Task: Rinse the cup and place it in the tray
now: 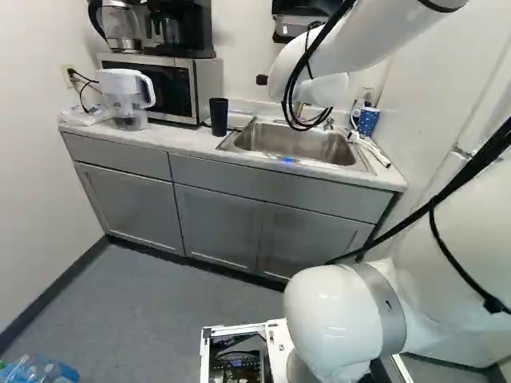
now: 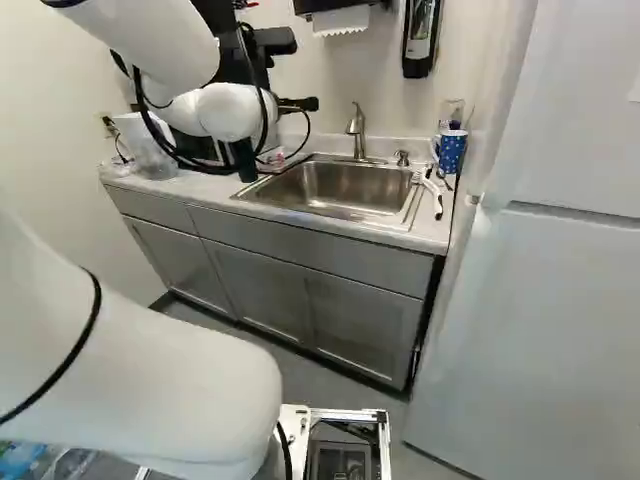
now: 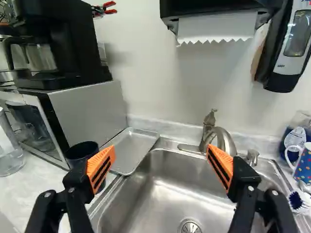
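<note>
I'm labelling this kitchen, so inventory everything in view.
sink: 1, silver, in counter
cup: 1, black, left of sink
microwave: 1, silver, on counter
tray: 1, silver, beside microwave
faucet: 1, silver, behind sink
coffee maker: 1, black, atop microwave
kettle: 1, clear, atop microwave
pitcher: 1, white, beside microwave
mug: 1, blue, right of sink
towel dispenser: 1, black, above sink
soap dispenser: 1, black, beside towel dispenser
cabinet doors: 3, grey, under counter
fridge: 1, white, right of counter
arm: 1, white, toward sink
tool: 1, black and orange, open, facing sink
</note>
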You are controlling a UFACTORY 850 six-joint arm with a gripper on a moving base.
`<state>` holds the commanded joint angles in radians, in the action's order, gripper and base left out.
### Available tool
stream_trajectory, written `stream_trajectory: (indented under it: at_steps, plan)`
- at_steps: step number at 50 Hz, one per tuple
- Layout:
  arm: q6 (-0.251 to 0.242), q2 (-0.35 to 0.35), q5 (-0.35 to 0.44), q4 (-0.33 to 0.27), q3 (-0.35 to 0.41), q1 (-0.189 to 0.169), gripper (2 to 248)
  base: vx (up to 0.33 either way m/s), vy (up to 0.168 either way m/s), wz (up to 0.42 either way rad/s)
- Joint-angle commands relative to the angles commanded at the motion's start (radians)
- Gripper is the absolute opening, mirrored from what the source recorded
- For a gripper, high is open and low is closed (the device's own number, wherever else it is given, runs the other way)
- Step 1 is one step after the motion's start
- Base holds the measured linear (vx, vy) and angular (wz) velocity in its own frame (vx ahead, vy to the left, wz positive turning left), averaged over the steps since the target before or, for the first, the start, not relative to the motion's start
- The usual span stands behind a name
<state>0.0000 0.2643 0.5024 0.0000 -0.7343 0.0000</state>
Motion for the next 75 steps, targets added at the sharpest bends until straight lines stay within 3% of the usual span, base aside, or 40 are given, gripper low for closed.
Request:
stream_trajectory:
  at_steps: [41, 75]
  plan:
    - [0.0, -0.006, 0.0, 0.0, -0.005, -0.001, 247, 0.075, -0.003, 0.004]
    - [0.0, -0.184, 0.0, 0.0, -0.167, -0.034, 247, 0.0, 0.0, 0.0]
